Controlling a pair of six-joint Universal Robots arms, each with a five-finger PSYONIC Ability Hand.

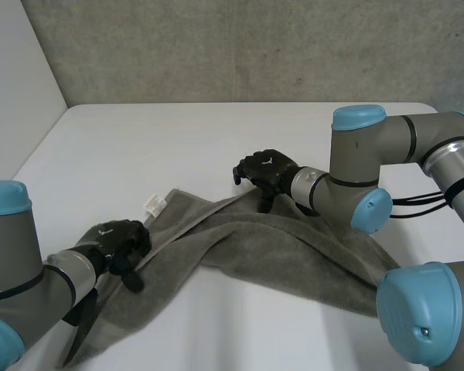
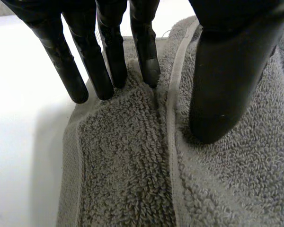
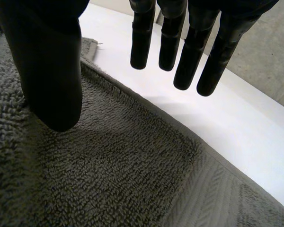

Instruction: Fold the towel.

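You had the left hand (image 1: 117, 243) on the left edge of the grey towel (image 1: 278, 247), fingers (image 2: 109, 56) straight, seemingly pinning it to the tabletop (image 1: 216, 147); the right hand (image 1: 267, 171) straddled its far edge, fingers apart, ready to pinch.

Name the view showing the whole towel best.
Head view: nearly the whole towel lies rumpled on the table. Left wrist view gives a hemmed edge at the left hand; right wrist view, an edge under the right hand.
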